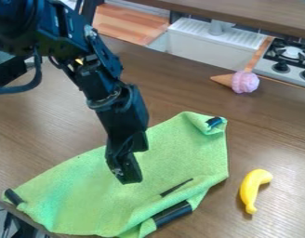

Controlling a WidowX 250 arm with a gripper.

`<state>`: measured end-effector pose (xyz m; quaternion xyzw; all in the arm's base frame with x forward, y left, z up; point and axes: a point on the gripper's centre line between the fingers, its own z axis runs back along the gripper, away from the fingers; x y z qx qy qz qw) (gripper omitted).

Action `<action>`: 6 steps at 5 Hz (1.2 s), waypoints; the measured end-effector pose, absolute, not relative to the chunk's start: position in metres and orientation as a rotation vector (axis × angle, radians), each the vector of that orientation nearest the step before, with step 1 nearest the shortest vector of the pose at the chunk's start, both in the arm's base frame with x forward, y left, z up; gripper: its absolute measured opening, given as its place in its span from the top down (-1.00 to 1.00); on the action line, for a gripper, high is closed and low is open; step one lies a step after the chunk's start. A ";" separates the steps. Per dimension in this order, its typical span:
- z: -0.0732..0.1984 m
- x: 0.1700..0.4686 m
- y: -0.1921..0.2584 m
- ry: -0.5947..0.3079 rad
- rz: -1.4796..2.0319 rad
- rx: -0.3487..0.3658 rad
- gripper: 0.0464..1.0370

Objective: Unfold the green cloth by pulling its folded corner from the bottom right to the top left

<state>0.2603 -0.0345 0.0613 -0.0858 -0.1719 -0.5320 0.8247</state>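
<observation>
We see black gripper [129, 176] over green cloth [83, 190], cannot tell whether it stands open or closed, or touches fabric. Cloth lies rumpled on wooden table [279, 130], far-right corner folded. Yellow banana [250, 188] right of cloth; ice cream cone [244, 82] far right.

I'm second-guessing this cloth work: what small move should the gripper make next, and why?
Probably shift the gripper toward the green cloth's fold by the long black strip: that edge looks doubled over, and the gripper is over a flatter part, away from it.
</observation>
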 end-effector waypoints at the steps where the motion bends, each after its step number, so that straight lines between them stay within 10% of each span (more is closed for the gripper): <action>1: 0.063 0.265 -0.047 -0.441 -1.039 -0.232 -0.92; 5: 0.067 0.262 -0.087 -0.559 -0.866 -0.352 -0.86; 6: 0.062 0.261 -0.090 -0.549 -0.853 -0.361 -0.25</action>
